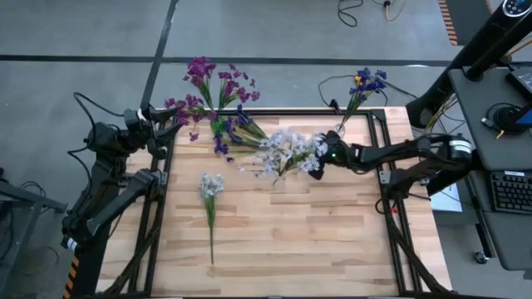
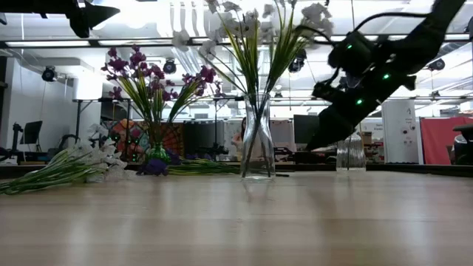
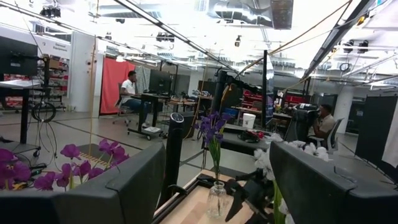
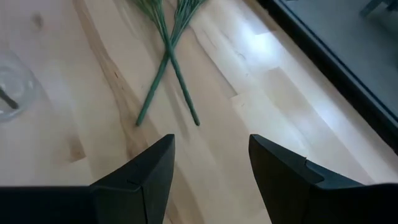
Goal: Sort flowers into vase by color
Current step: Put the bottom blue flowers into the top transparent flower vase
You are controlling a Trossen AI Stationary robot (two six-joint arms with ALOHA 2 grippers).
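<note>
A clear glass vase (image 2: 257, 148) at the table's middle holds the white-lavender flowers (image 1: 287, 151). The magenta flowers (image 1: 208, 87) stand in a vase (image 2: 155, 155) at the far left. The blue-violet flowers (image 1: 366, 83) stand in a small vase (image 2: 351, 151) at the far right. More blue-violet sprays (image 1: 233, 133) lie on the table, their stems crossed (image 4: 168, 68). One white spray (image 1: 209, 195) lies flat at the near left. My right gripper (image 1: 312, 159) is open and empty just right of the white flowers, above the table (image 4: 211, 168). My left gripper (image 1: 170, 119) waits open at the far left edge.
A black frame (image 1: 378, 166) runs along the table's left, right and far edges. Bare wood lies in the near half of the table (image 1: 316, 241). People sit at desks in the room beyond, as the left wrist view (image 3: 130, 90) shows.
</note>
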